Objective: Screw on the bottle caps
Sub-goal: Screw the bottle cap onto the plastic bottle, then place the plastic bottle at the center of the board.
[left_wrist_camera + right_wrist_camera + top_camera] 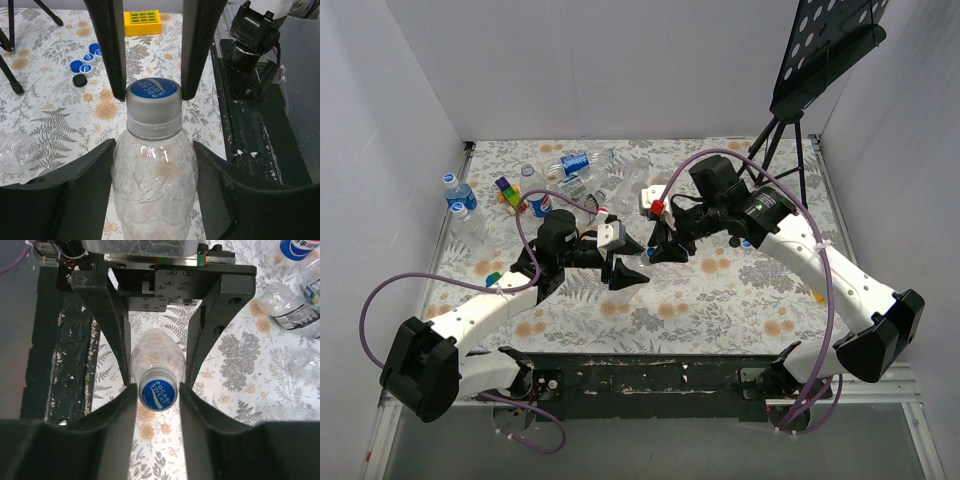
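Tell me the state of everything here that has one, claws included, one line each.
Left claw: shut on the clear bottle.
Right claw: closing on the Pocari Sweat cap.
Pocari Sweat cap: seated on the clear bottle's neck; tightness unclear.
Loose blue caps: off, not on any bottle.
Spare bottle: lying on its side.

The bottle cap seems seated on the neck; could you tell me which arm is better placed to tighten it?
Right: its tool is closing on the cap, while the left tool holds the bottle.
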You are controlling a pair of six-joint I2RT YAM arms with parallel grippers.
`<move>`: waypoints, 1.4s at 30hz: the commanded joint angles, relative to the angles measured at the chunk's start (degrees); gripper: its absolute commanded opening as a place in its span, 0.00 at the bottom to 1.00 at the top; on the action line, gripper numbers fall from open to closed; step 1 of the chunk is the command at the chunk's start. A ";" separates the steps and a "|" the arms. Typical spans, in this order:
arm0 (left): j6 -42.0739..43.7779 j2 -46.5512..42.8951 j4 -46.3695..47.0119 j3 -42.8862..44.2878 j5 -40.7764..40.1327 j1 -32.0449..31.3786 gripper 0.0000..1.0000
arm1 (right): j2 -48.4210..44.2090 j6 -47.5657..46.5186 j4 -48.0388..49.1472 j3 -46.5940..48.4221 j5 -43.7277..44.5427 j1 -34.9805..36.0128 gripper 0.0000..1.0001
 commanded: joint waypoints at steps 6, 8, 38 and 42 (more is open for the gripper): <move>-0.33 -2.42 1.88 1.12 -0.63 0.43 0.00 | 2.19 1.05 -1.85 3.69 2.26 1.84 0.21; -0.07 -2.95 2.58 0.60 -3.70 0.43 0.00 | 2.63 4.03 -0.97 3.77 4.80 2.19 0.09; -2.17 -13.23 18.93 -11.36 -64.78 0.95 0.00 | -20.30 39.47 36.02 -22.75 38.82 4.66 0.77; -1.56 -17.00 21.03 -13.81 -71.82 4.03 0.00 | -24.96 38.33 41.99 -30.40 41.55 4.57 0.82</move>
